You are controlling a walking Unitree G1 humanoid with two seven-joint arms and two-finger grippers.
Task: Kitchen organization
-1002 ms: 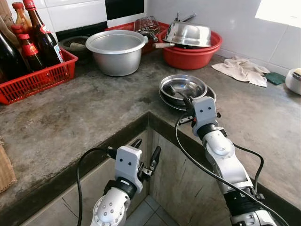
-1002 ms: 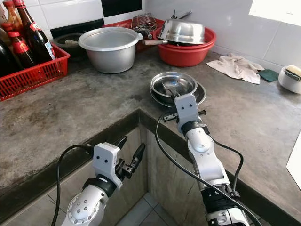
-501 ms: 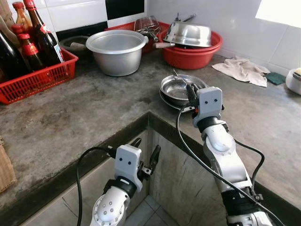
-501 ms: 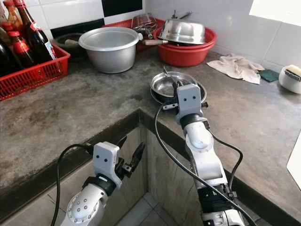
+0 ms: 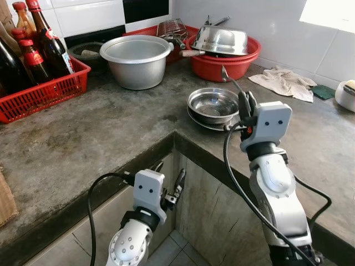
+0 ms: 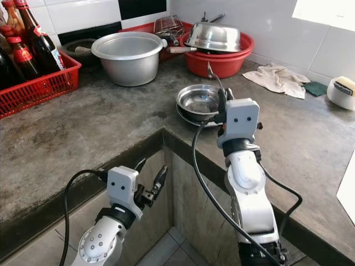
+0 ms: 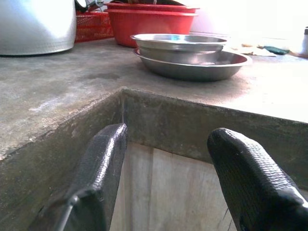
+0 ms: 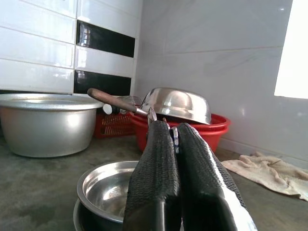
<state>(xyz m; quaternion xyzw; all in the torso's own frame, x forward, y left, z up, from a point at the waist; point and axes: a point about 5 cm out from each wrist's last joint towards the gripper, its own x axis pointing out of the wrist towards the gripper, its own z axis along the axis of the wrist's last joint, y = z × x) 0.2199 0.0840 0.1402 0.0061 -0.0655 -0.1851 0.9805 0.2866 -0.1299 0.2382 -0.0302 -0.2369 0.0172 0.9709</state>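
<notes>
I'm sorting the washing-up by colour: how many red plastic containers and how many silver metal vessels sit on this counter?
Red plastic containers: 4 (bottle crate, two nested basins, back basket)
Silver metal vessels: 4 (big pot, bowl, plate under it, upturned bowl in basin)
Total: 8
Right claw holds a thin utensil, not counted.

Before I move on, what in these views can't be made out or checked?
- Utensil in the right end effector: its upper end shows past the fingers in both eye views but is too small and blurred to make out; spoon or fork unclear.
- Red basins: contents hidden under the upturned steel bowl.
- Aluminium pot: inside hidden by its rim.
- Bottles: cut off by the frame edge, labels too small.
- White container: cut off at the edge.
</notes>
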